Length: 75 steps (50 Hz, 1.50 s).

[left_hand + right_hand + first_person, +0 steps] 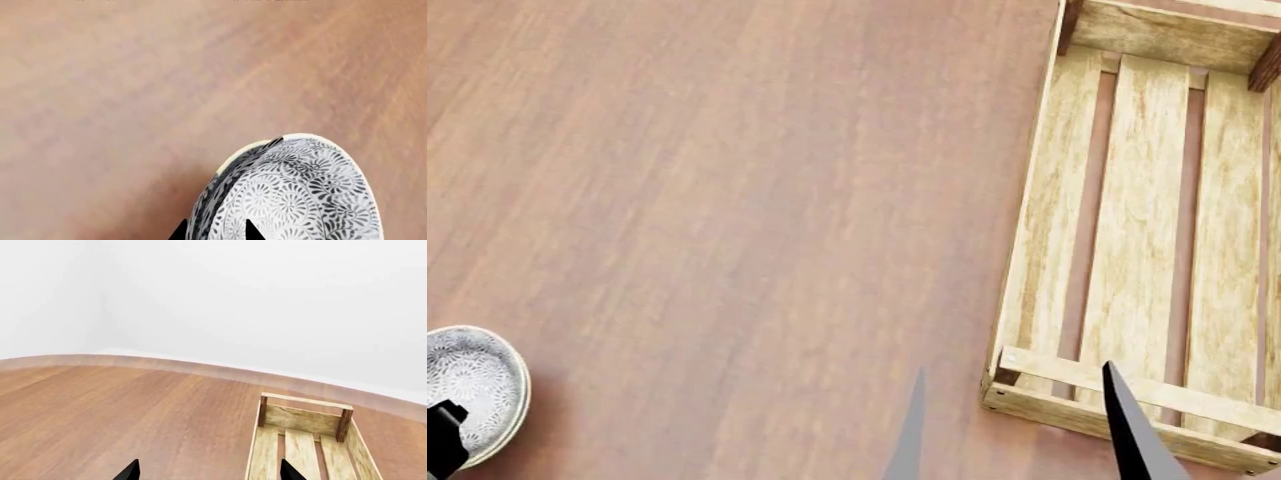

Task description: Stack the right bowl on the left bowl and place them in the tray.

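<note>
A grey-and-white patterned bowl (474,385) sits at the lower left of the head view, and a second pale rim just outside its own suggests two bowls nested. In the left wrist view one fingertip of my left gripper (215,232) is outside the bowl (300,195) wall and the other inside, closed on the rim. That gripper (443,445) shows only as a black tip at the head view's corner. The tray (1034,200), a pale slatted crate, lies at the right with nothing in it. My right gripper (1012,368) hangs open and empty over its near left corner.
Brown wooden tabletop (734,200) stretches between the bowl and the tray. In the right wrist view the tray (303,420) lies ahead of the open gripper (209,462), with the table's curved far edge (167,365) and a white wall behind.
</note>
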Tool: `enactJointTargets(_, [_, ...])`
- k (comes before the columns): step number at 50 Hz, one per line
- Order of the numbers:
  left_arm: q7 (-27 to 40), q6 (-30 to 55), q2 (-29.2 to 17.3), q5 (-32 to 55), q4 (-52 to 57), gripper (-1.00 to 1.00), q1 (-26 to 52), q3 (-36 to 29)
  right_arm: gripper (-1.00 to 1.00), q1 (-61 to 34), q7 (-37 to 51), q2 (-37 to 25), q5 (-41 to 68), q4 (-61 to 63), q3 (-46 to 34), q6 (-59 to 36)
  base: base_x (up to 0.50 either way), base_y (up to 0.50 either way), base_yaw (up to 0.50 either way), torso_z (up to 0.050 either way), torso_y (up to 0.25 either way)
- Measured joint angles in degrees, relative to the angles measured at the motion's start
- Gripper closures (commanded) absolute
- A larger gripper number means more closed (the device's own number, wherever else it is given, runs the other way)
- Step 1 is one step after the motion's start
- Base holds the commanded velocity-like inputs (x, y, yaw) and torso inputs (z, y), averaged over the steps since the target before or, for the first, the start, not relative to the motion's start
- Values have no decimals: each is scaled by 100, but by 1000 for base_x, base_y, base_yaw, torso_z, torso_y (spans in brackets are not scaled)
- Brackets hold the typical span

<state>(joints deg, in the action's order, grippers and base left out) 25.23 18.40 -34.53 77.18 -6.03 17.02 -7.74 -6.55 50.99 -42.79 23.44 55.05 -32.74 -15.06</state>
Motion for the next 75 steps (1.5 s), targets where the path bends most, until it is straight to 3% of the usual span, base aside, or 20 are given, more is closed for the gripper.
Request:
enactJointTargets(44, [75, 82, -257, 96, 1188, 100, -110, -50, -100, -58, 49, -28, -5, 34, -75, -72, 0, 0, 0, 0, 0])
enactJointTargets(75, [-471, -998, -605, -2493, 3382, 100, -201, -410, -100, -126, 67, -66, 65, 121, -110, -76, 0, 0, 0, 0, 1])
